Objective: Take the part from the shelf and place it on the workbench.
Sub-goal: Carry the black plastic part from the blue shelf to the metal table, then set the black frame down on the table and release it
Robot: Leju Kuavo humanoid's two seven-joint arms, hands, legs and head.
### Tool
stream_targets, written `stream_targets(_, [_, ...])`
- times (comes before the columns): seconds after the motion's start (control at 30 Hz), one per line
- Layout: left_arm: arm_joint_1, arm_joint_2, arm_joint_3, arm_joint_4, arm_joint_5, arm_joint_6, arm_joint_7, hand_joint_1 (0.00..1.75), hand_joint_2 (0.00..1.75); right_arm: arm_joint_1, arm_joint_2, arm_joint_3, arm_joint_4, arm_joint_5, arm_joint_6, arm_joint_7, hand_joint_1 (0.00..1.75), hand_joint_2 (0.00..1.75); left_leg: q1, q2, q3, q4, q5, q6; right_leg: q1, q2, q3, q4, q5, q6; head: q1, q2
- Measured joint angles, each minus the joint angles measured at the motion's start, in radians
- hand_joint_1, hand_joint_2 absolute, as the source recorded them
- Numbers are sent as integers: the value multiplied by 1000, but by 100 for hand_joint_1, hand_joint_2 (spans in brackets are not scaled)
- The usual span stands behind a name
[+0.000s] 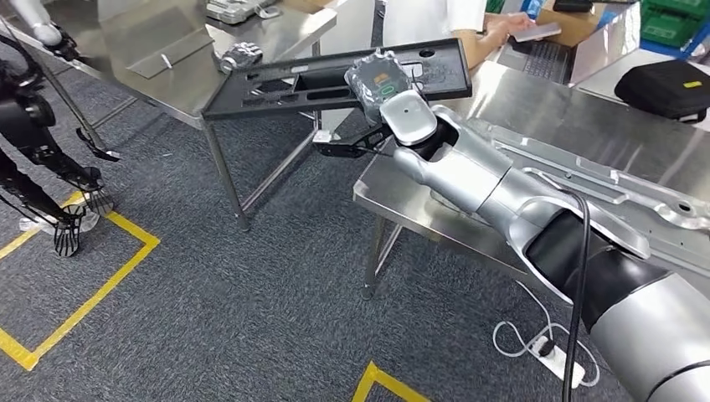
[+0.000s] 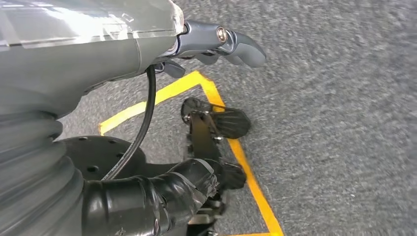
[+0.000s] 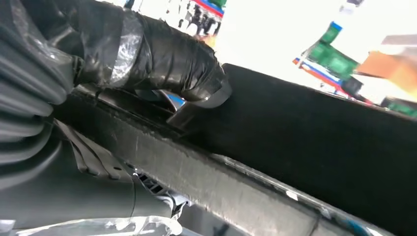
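Item: black part (image 1: 335, 79), long flat panel w/ slots and cut-outs. Held in air by right hand (image 1: 381, 84), gripped at its near long edge, roughly mid-length toward the right end. Right wrist view showed the thumb (image 3: 167, 61) lying over the panel's edge (image 3: 319, 132), so fingers were clamped on the part. Part spanned the gap between two steel tables: left end over the far-left table (image 1: 159, 75), right end over the workbench (image 1: 586, 142). Could not tell whether either end touched a surface.

Left hand (image 2: 221, 42): hung low over grey carpet (image 2: 344, 123) and yellow floor tape (image 2: 246, 167). Fingers loosely curled, nothing seen in them; whether apart or together, cannot tell.

Also present: silver stamped metal piece (image 1: 603, 188) lying on workbench beside right arm; person in white top (image 1: 452, 25) at far side, hand near a laptop; black case (image 1: 666, 84) on far-right table; power strip w/ white cable (image 1: 553, 356) on floor.

Risks (judgement):
- One-handed edge grip on a long panel; weight off-centre could twist it out of the fingers.
- Left end could catch the far-left table edge if swung or lowered.
- Set-down spot partly taken by the silver piece; part could land on it and rock or slide.
- Person stood near the panel's far edge; contact poss. if pushed fwd.
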Motion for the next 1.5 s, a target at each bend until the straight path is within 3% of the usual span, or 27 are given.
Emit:
stream_targets(0.03, [-1, 0, 0, 0, 2, 0, -3, 0, 175, -5, -6, 0, 1, -5, 2, 0, 175, 175, -2, 11, 5, -3, -3, -5, 7, 0, 2, -6, -6, -7, 0, 0])
stream_targets(0.1, [-3, 0, 0, 0, 7, 0, -8, 0, 175, -10, -29, -1, -1, -15, 6, -1, 175, 175, -2, 24, 14, -5, -12, -16, 5, 25, 8, -14, -5, -20, 0, 0])
stream_targets(0.17, [-3, 0, 0, 0, 9, 1, -12, 0, 175, -13, -49, -2, -3, -22, 8, -1, 175, 175, 2, -14, 1, 37, -42, -21, -2, 49, 22, -26, -4, -35, 0, 0])
stream_targets(0.23, [1, 0, 0, 0, 10, 3, -13, 0, 175, -16, -59, -3, -4, -26, 8, 2, 175, 175, 4, -70, -57, 158, -97, -21, -4, 76, 31, -31, -6, -48, 0, 0])
stream_targets(0.27, [3, 0, -1, 0, 11, 4, -12, 0, 175, -14, -66, -3, -4, -29, 8, 4, 175, 175, 5, -82, -94, 225, -119, -21, -2, 92, 33, -30, -8, -52, 0, 0])
stream_targets(0.33, [6, 0, -1, 0, 15, 6, -10, 0, 175, -1, -85, -4, -8, -40, 6, 4, 175, 175, 5, -90, -139, 285, -113, -20, 0, 128, 38, -26, -13, -53, 0, 0])
stream_targets(0.4, [5, 0, -1, 0, 20, 11, -9, 0, 175, 21, -119, -12, -16, -54, 3, 5, 175, 175, 5, -108, -116, 192, -32, -14, 1, 159, 43, -17, -23, -49, 0, 0])
stream_targets(0.47, [7, 0, -1, 1, 24, 15, -8, 0, 175, 43, -155, -25, -22, -64, -2, 9, 175, 175, 8, -158, -69, 67, 29, -8, 0, 183, 40, -3, -35, -41, 0, 0])
stream_targets(0.53, [10, 0, -3, 3, 26, 16, -7, 0, 175, 61, -184, -34, -26, -69, -6, 13, 175, 175, 7, -180, -48, 23, 32, -6, -6, 207, 32, 3, -38, -28, 0, 0])
stream_targets(0.6, [9, -1, -4, 3, 27, 18, -6, 0, 175, 80, -212, -41, -30, -72, -6, 18, 175, 175, 4, -155, -38, 9, 32, 1, -13, 227, 28, -2, -36, -15, -1, 0])
stream_targets(0.67, [4, -1, -5, 3, 27, 21, -6, 0, 175, 98, -239, -54, -36, -76, -6, 25, 175, 175, 7, -127, -24, -12, 37, 11, -11, 183, 16, 22, -53, -2, 0, 0])
stream_targets(0.73, [1, 0, -7, 4, 28, 24, -7, 0, 175, 114, -263, -73, -37, -79, -11, 35, 175, 175, 8, -102, -14, -23, 36, 18, -12, 111, -32, 116, -99, 11, 1, 0])
stream_targets(0.8, [2, 0, -9, 4, 29, 29, -6, 0, 175, 143, -289, -97, -34, -83, -27, 41, 175, 175, 9, -78, -6, -22, 28, 20, -22, 85, -93, 228, -134, 24, 1, 0])
stream_targets(0.83, [3, -1, -11, 4, 30, 32, -6, 0, 175, 162, -303, -111, -32, -85, -36, 42, 175, 175, 10, -66, -1, -21, 21, 19, -27, 81, -107, 248, -127, 30, 0, 0])
stream_targets(0.87, [4, -2, -13, 4, 31, 34, -5, 0, 175, 179, -317, -124, -30, -87, -43, 42, 175, 175, 12, -54, 5, -19, 14, 17, -32, 76, -102, 229, -102, 34, 1, 0])
stream_targets(0.93, [5, -5, -18, 4, 36, 36, -5, 0, 175, 209, -339, -153, -28, -87, -54, 42, 175, 175, 13, -31, 21, -15, -3, 8, -33, 41, -43, 98, -28, 41, 1, 0])
stream_targets(1.0, [3, -6, -21, 4, 40, 38, -5, 0, 175, 226, -351, -178, -29, -85, -60, 42, 175, 175, 8, -6, 34, -13, -18, -6, -22, 5, 2, 0, 5, 31, 0, 0])
stream_targets(1.03, [2, -6, -22, 4, 41, 39, -4, 0, 175, 234, -354, -187, -30, -81, -61, 42, 175, 175, 4, 6, 39, -15, -23, -13, -16, 2, 4, -8, 0, 22, 0, 0])
stream_targets(1.1, [-1, -6, -24, 5, 44, 40, -4, 0, 175, 251, -360, -202, -32, -73, -60, 41, 175, 175, 1, 30, 52, -21, -32, -24, -13, 29, 4, -8, -4, 3, 0, 0])
stream_targets(1.13, [-4, -6, -24, 5, 46, 40, -4, 0, 175, 261, -363, -209, -33, -66, -60, 40, 175, 175, 3, 23, 56, -17, -41, -29, -14, 40, 7, -10, -6, -5, 0, 0])
stream_targets(1.2, [-7, -6, -25, 5, 49, 40, -5, 0, 175, 273, -368, -222, -36, -45, -58, 39, 175, 175, 6, -31, 30, 46, -80, -32, -19, 56, 13, -14, -9, -21, 0, 0])
stream_targets(1.23, [-7, -6, -25, 5, 52, 41, -5, 0, 175, 278, -368, -228, -37, -32, -57, 38, 175, 175, 8, -63, -3, 110, -110, -32, -19, 63, 16, -15, -11, -28, 0, 0])
stream_targets(1.3, [-5, -6, -25, 5, 58, 42, -4, 0, 175, 286, -366, -233, -37, -12, -53, 38, 175, 175, 7, -87, -85, 249, -156, -29, -14, 81, 20, -15, -16, -38, 0, 0])
stream_targets(1.33, [-4, -6, -26, 5, 60, 43, -3, 0, 175, 293, -365, -235, -37, -7, -51, 37, 175, 175, 5, -88, -113, 284, -153, -25, -10, 89, 24, -15, -19, -41, 0, 0])
stream_targets(1.37, [-2, -6, -26, 5, 62, 43, -3, 0, 175, 301, -365, -236, -37, -4, -48, 36, 175, 175, 3, -89, -123, 280, -128, -20, -6, 97, 29, -15, -22, -42, 0, 0])
stream_targets(1.43, [-1, -6, -26, 5, 63, 45, -2, 0, 175, 313, -364, -241, -37, -2, -45, 35, 175, 175, -6, -93, -93, 168, -36, -1, 1, 109, 40, -14, -29, -44, 0, 0])
stream_targets(1.5, [-1, -3, -26, 5, 64, 46, -2, 0, 175, 318, -364, -248, -35, 0, -44, 36, 175, 175, -12, -100, -48, 45, 24, 16, 6, 117, 44, -11, -35, -41, 0, 0])
